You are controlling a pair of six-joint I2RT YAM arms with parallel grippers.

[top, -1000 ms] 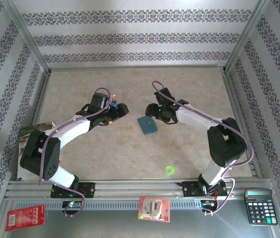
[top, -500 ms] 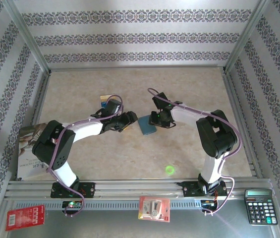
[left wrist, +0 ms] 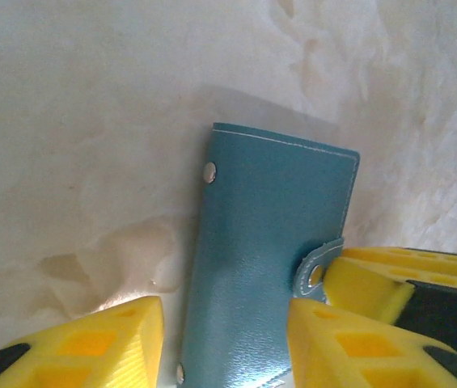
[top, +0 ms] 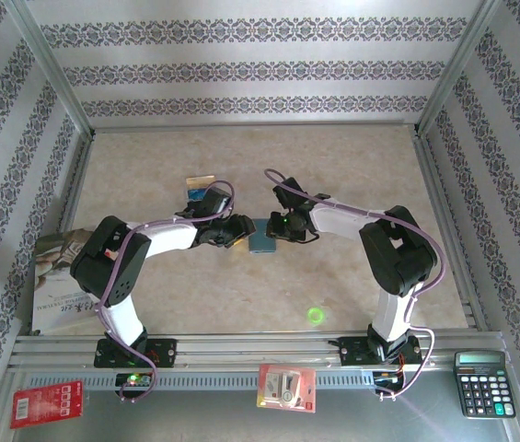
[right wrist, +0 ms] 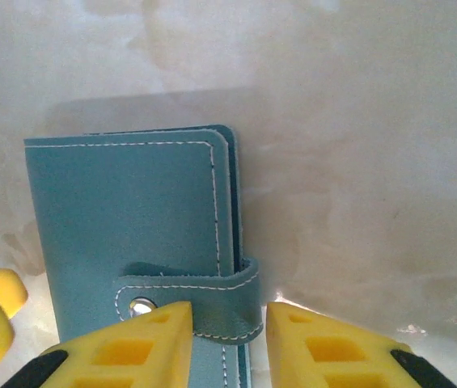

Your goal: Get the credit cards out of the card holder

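Note:
The slate-blue card holder (top: pixel 261 242) lies shut on the table between my two grippers. In the left wrist view the card holder (left wrist: pixel 268 234) sits between my left gripper's (left wrist: pixel 224 323) yellow fingers (left wrist: pixel 107 347). The jaws straddle it, with a sliver of table showing on the left side. In the right wrist view the holder's snap tab (right wrist: pixel 212 299) sits between my right gripper's (right wrist: pixel 226 323) narrowed fingers (right wrist: pixel 325 356), with a thin gap at its outer end. A tan and blue credit card (top: pixel 201 187) lies on the table behind the left arm.
A booklet (top: pixel 57 276) lies at the table's left edge. On the near metal ledge are a red packet (top: pixel 46 402), a red-and-white packet (top: pixel 286 387) and a black calculator (top: pixel 483 382). A green light spot (top: pixel 315 315) shows near the front.
The left gripper left the card on the table and swung right to the holder. The right gripper moved left onto the tab. Both jaws have narrowed.

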